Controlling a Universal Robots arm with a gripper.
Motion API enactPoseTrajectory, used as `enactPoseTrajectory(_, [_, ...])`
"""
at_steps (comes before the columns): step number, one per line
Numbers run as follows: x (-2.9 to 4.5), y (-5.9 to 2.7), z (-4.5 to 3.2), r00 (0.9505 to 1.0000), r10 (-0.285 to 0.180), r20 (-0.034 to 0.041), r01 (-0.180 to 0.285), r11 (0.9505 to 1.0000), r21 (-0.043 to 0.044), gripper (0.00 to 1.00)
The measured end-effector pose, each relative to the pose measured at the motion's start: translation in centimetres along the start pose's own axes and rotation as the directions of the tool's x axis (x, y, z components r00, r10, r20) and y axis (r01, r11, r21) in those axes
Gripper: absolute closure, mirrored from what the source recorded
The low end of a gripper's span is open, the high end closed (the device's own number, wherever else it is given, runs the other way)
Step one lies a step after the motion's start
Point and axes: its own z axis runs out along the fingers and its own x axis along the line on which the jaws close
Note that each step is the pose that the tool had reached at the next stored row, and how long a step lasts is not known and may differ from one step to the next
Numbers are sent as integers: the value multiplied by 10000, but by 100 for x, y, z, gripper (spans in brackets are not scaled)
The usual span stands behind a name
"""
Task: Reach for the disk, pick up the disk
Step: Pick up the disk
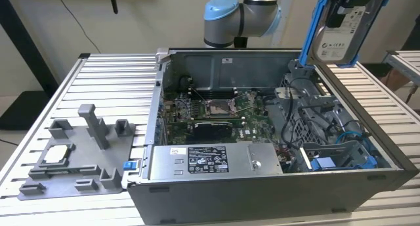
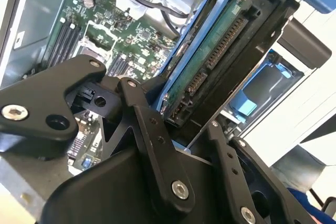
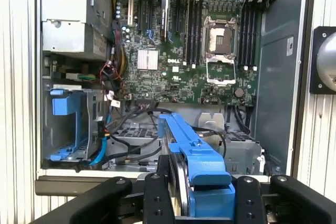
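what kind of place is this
Probably a robot lab bench for computer repair: an open computer case sits on a slatted metal table, and the gripper holds the disk above it.

Robotics lab or test workshop, probably. Worktable of ribbed aluminium slats (image 1: 98,78); on it an opened grey metal desktop computer case (image 1: 262,196) with green motherboard (image 3: 184,51) exposed, beside a grey plastic fixture tray (image 1: 72,157). Grey-and-blue jointed robot arm (image 1: 239,17) behind; plain beige wall (image 1: 151,14).
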Motion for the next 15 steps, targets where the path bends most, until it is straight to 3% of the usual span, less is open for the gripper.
enactPoseTrajectory(15, [106, 1, 3, 10000, 4, 0, -4, 10000, 0, 100])
